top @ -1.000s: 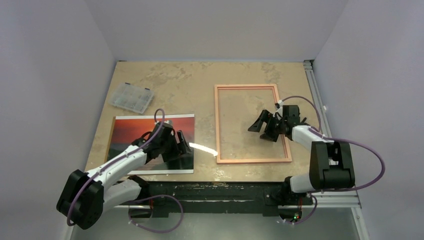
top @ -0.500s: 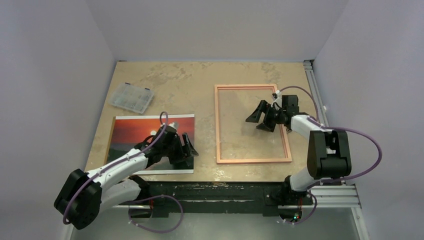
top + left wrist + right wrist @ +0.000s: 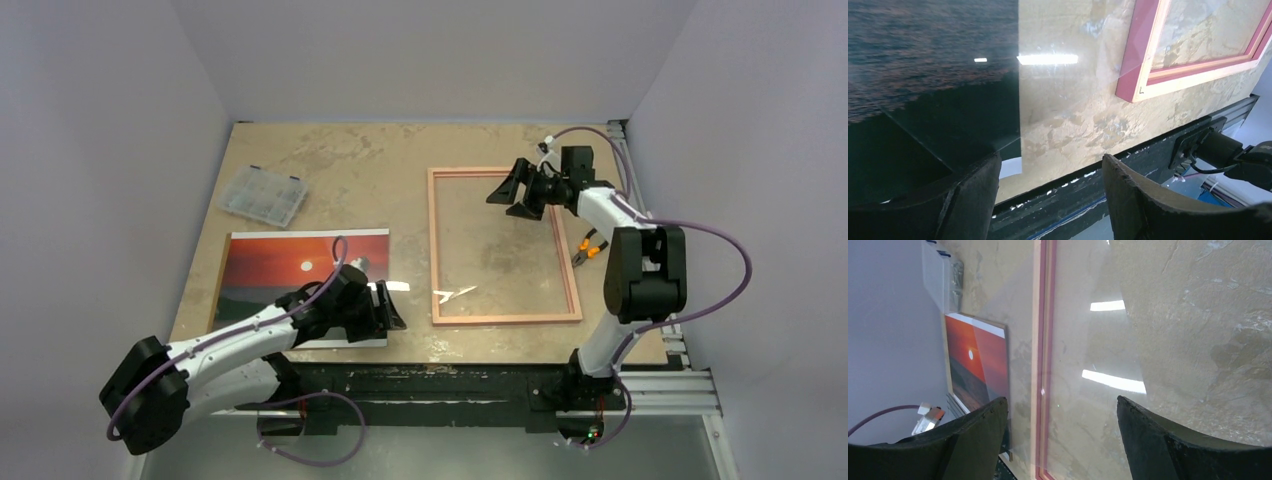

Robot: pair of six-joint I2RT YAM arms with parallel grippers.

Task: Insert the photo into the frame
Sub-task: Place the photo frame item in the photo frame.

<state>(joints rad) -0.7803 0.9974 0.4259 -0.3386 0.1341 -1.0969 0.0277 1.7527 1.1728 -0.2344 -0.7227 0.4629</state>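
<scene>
Lower left: left arm [image 3: 235, 338], white tube links, bulky black joint housings. Right side: right arm [image 3: 603, 208], same white-and-black build. Thin purple cable [image 3: 747, 270] runs off each arm; another curls beneath black base rail [image 3: 450, 383]. Tiny green light [image 3: 596, 434] at bottom, right of centre. Wrist views: left gripper [image 3: 1050, 165] fingers [image 3: 970, 197] matte black, broad, curved, rough-edged; right gripper [image 3: 1062, 402] alike.

The left gripper [image 3: 1050, 165] is hovering at the bottom, jaws standing apart; the photo [image 3: 933, 60] is lying upper left, the frame [image 3: 1140, 75] upper right.
</scene>
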